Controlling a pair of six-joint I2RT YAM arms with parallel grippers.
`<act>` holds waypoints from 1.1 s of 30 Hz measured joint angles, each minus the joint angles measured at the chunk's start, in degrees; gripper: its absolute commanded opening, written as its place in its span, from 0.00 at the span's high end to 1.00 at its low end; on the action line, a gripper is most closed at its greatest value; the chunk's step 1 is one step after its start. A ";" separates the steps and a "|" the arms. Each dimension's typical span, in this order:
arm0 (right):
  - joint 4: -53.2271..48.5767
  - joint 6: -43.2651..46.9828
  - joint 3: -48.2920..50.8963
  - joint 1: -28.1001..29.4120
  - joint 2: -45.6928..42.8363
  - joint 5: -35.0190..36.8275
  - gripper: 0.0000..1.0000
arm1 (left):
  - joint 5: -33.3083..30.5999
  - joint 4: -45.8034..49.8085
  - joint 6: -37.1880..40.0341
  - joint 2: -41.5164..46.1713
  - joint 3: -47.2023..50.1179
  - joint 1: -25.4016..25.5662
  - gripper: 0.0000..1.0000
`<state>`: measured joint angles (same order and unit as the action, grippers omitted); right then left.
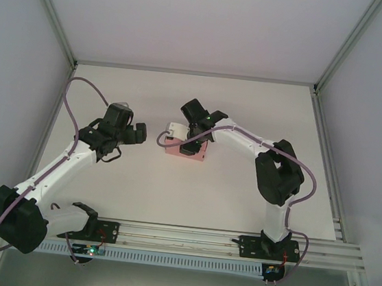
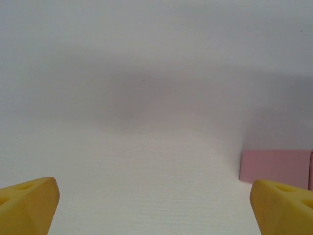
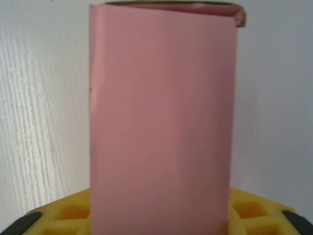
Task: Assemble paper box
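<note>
Top external view: the pink paper box (image 1: 175,148) lies near the middle of the table (image 1: 250,108), with the right gripper (image 1: 192,142) clamped on its 3 o'clock end. In the right wrist view, yellow fingers (image 3: 259,213) show on both sides of the box. The left gripper (image 1: 137,133) hangs spread wide at the box's 9 o'clock, apart from it.

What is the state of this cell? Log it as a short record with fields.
paper box: pink, folded into a rectangular shape, lying near the middle of the table
left end effector: open, empty, beside the box and apart from it
right end effector: over the box, one of the fingers on each side of it, apparently gripping
far end of box: cannot tell whether its flaps are closed
</note>
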<state>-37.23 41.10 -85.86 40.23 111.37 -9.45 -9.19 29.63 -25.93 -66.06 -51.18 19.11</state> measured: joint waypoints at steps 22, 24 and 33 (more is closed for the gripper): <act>39.21 17.88 27.98 3.26 -10.10 29.70 0.64 | -0.13 -0.07 -0.02 1.20 1.99 0.00 0.00; 40.02 17.99 29.16 3.61 -10.93 29.57 0.49 | -0.13 -0.07 -0.02 1.20 1.99 0.00 0.00; 31.30 14.14 32.00 4.68 -19.21 23.98 0.02 | -0.35 -0.20 0.00 1.20 1.99 0.00 0.00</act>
<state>-5.93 55.24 -53.87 44.91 92.16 14.52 -9.54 29.43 -25.93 -64.86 -49.19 19.11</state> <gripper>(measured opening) 0.974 0.998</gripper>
